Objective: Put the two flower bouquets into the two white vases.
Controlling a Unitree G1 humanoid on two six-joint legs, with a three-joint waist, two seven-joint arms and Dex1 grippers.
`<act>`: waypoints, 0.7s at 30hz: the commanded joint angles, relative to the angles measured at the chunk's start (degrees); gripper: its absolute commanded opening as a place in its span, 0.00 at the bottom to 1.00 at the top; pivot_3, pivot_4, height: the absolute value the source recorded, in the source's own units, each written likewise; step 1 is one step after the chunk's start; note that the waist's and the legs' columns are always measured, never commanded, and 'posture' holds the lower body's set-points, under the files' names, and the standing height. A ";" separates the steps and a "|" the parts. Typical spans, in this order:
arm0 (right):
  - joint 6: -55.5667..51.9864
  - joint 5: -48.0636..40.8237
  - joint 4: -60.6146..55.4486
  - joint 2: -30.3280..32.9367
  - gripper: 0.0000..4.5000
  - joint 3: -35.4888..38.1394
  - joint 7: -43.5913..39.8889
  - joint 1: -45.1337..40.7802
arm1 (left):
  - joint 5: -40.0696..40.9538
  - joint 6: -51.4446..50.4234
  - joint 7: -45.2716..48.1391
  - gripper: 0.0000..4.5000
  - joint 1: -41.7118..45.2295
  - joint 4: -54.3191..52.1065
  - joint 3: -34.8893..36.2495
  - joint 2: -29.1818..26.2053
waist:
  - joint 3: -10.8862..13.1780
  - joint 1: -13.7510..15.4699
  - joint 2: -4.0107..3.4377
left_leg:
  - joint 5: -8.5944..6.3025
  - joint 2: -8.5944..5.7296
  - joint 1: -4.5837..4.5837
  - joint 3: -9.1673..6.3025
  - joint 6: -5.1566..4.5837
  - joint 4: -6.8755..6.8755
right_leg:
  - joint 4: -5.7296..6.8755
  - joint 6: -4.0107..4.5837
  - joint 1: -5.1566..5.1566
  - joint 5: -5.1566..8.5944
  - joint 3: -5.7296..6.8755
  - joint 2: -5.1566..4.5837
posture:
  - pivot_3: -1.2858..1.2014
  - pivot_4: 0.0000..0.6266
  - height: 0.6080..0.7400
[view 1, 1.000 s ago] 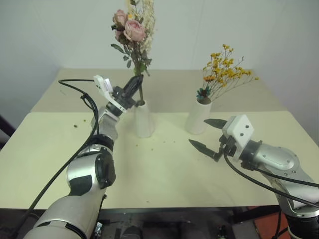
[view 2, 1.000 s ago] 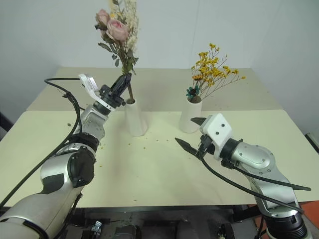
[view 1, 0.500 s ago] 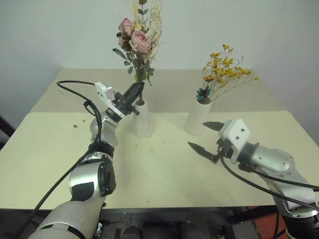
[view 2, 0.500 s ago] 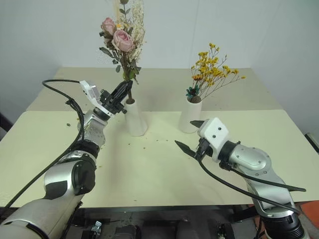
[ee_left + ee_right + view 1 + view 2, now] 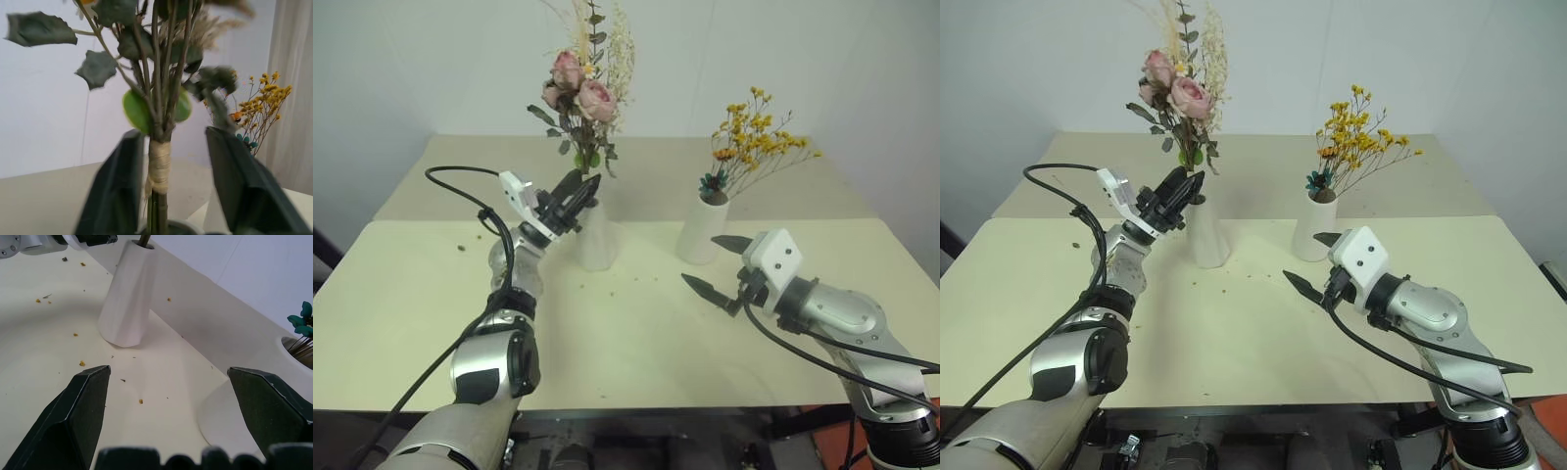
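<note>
The pink rose bouquet stands in the slim white vase, its bound stems rising from the narrow mouth. My left gripper is open just above that mouth, one finger on each side of the stems, with a gap showing between the fingers and the stems. The yellow-orange bouquet sits in the wider white vase. My right gripper hangs open in front of the wider vase, holding nothing.
Both vases stand mid-table on a cream table scattered with small dried crumbs. A second table surface lies behind, against a white wall. A black cable loops beside my left arm.
My left gripper has gone from shut on the rose stems to open around them. The rose bouquet has swung upright and stands in the slim vase. The right arm has kept still.
</note>
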State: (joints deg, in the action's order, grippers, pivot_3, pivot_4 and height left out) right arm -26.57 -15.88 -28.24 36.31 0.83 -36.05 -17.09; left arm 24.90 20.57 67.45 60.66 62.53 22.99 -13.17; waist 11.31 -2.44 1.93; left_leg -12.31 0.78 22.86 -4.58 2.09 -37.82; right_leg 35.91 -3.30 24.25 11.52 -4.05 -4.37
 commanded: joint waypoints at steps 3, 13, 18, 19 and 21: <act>1.59 0.47 -0.84 -0.12 1.00 1.37 0.56 -0.23 | 1.88 -1.02 1.31 0.90 -0.99 -5.67 -0.24 -0.45 | 0.00 -0.10 0.00 | 0.00 0.00 -0.01 0.00 0.00 0.00 | 0.00 0.00 0.00 0.00 0.00 0.00 | 0.52 0.24 1.00; 2.27 0.86 0.28 -0.93 1.00 0.91 0.18 -0.70 | 5.06 -8.25 -2.05 0.99 -11.65 -22.14 -0.30 -3.93 | 0.00 -0.35 0.00 | 0.00 0.02 -0.04 0.00 0.00 0.00 | 0.03 0.01 0.00 -0.01 -0.02 0.01 | 0.52 0.24 1.00; 1.81 -1.61 -0.86 -0.12 1.00 4.51 -1.27 1.18 | 8.03 -16.73 -5.75 0.99 -23.82 -41.10 0.30 -9.57 | 0.00 -0.21 -0.01 | 0.00 0.05 -0.07 0.00 0.00 0.00 | 0.07 0.03 0.00 -0.01 -0.03 0.01 | 0.52 0.24 1.00; 1.61 -2.58 -1.09 0.30 1.00 6.05 -1.81 1.82 | 8.84 -18.23 -6.42 0.99 -25.83 -44.10 0.79 -10.92 | 0.00 -0.07 -0.01 | 0.00 0.05 -0.07 0.00 0.00 0.00 | 0.07 0.03 0.00 -0.02 -0.03 0.01 | 0.52 0.24 1.00; 0.81 -5.59 -1.34 1.34 1.00 10.50 -3.06 3.38 | 10.43 -21.45 -7.23 0.99 -30.28 -50.30 2.22 -14.52 | 0.00 0.22 -0.01 | 0.00 0.05 -0.08 -0.01 0.00 0.00 | 0.07 0.03 -0.03 -0.01 -0.02 0.00 | 0.52 0.24 1.00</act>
State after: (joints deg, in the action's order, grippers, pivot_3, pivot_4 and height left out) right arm -25.95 -19.16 -27.45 36.39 6.38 -38.42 -13.96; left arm 33.28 0.88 60.97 30.63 17.64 23.60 -25.85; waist 11.31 -2.23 1.93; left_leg -12.31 0.83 22.78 -4.58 2.09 -37.82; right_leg 35.96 -3.27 24.22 11.50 -4.07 -4.39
